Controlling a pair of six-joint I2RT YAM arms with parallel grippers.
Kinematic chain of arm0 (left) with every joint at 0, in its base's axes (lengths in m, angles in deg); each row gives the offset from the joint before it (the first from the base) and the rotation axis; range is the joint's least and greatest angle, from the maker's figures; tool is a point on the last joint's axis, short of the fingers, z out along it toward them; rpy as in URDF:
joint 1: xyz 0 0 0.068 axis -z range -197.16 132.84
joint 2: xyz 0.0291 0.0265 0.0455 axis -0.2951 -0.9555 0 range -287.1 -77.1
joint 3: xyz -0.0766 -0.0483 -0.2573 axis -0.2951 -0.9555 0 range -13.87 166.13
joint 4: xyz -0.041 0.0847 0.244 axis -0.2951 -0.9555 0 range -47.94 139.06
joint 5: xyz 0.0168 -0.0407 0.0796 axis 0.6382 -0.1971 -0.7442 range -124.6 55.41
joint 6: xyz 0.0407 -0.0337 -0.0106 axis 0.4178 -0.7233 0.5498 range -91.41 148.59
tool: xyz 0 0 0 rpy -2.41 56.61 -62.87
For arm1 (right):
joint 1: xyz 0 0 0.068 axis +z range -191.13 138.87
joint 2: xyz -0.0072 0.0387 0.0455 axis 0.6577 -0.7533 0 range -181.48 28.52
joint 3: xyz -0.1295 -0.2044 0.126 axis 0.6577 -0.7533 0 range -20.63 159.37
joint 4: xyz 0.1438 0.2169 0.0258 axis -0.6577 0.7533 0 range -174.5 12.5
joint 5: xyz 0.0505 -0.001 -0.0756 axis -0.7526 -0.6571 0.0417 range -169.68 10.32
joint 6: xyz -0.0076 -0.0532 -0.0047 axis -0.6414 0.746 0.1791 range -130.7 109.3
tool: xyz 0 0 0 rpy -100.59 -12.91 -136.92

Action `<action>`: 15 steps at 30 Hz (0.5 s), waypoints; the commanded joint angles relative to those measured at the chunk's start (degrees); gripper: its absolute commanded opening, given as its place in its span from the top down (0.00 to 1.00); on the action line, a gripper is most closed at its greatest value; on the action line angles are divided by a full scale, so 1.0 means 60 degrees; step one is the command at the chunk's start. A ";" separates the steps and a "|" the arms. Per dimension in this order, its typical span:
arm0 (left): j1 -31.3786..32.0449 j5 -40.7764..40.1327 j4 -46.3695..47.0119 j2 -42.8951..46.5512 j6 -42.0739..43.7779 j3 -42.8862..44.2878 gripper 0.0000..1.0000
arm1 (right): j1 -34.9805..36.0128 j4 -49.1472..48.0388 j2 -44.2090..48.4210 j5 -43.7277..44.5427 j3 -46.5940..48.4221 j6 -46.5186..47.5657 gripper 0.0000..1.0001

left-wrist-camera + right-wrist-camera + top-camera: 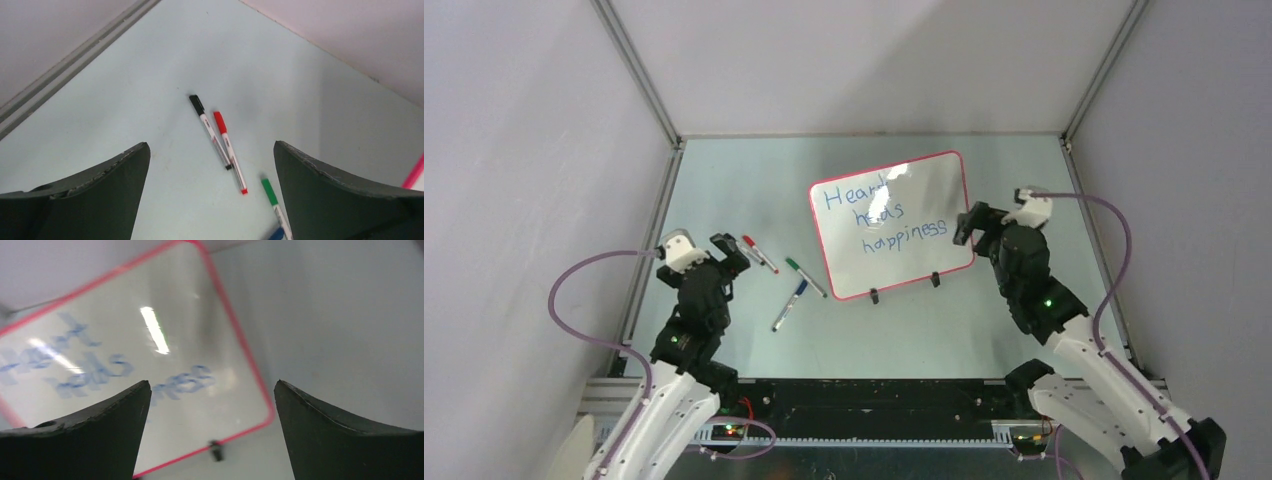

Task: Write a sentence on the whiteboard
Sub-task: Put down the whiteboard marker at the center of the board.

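Note:
The whiteboard, glossy white with a thin red frame, stands on two black feet at the middle right of the table. The sentence runs across it in three blue handwritten lines. My right gripper hovers at the board's right edge, open and empty. In the right wrist view the whiteboard and the blurred sentence lie beyond my open right gripper. My left gripper stands open and empty at the left, beside the markers; the left wrist view shows my left gripper wide apart above them.
Loose on the table lie a black marker, a red marker, a green marker and a blue marker. Grey walls with metal rails enclose the table on the left, back and right.

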State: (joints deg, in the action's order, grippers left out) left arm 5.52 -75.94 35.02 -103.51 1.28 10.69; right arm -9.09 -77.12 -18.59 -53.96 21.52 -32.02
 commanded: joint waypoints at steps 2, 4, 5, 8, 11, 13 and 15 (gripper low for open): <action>-0.1703 0.1610 0.2578 -0.0875 0.0837 -0.0382 0.01 | -0.1443 -0.1395 0.0482 0.1564 -0.2202 0.1521 0.03; -0.2205 0.1691 0.3687 -0.1445 0.1112 -0.0783 0.01 | -0.2111 -0.3634 0.0442 0.1371 -0.3189 0.1831 0.02; -0.2507 0.1808 0.4508 -0.1619 0.1418 -0.1101 0.01 | -0.2671 -0.4351 0.0363 0.0783 -0.3576 0.1967 0.02; -0.2851 0.1849 0.6488 -0.2311 0.2319 -0.2099 0.01 | -0.4120 -0.8099 -0.0045 -0.0766 -0.5521 0.2451 0.04; -0.3078 0.2216 0.9540 -0.3066 0.3449 -0.3075 0.01 | -0.4814 -0.9313 -0.0791 -0.2125 -0.6142 0.2950 0.02; -0.3285 0.2670 1.0632 -0.3919 0.3562 -0.3401 0.01 | -0.4951 -0.9562 -0.1523 -0.2047 -0.6078 0.2874 0.01; -0.3362 0.3019 1.1273 -0.4682 0.3740 -0.3290 0.01 | -0.4970 -1.0740 -0.2391 -0.1767 -0.6224 0.2822 0.01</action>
State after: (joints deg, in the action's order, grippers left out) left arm -13.09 -62.89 81.62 -125.17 17.28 -9.49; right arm -38.25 -120.00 -26.27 -61.44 -16.22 -17.44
